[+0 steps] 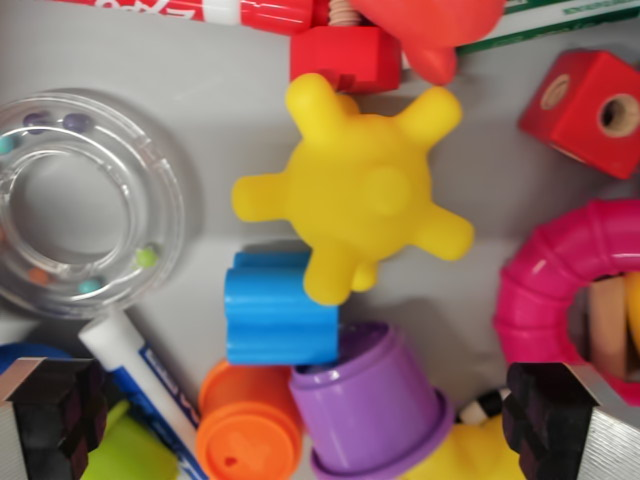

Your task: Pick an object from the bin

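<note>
Below, tool (320,425) spread wide – empty, one yellow spiky ball (360,190), two red blocks (345,57), one purple cup (375,405)

A grey bin floor (210,120) holds a yellow spiky ball (365,190), blue block (278,318) and clear ring (80,205)

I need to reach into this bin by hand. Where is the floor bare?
Bare floor lies between the clear ring and yellow spiky ball, and between the ball and red block. Below, cups and the blue piece crowd together.

Yellow spiky ball (362,190) centred, blue block (280,310) touching below, purple cup (375,405), jaws spread wide
</note>
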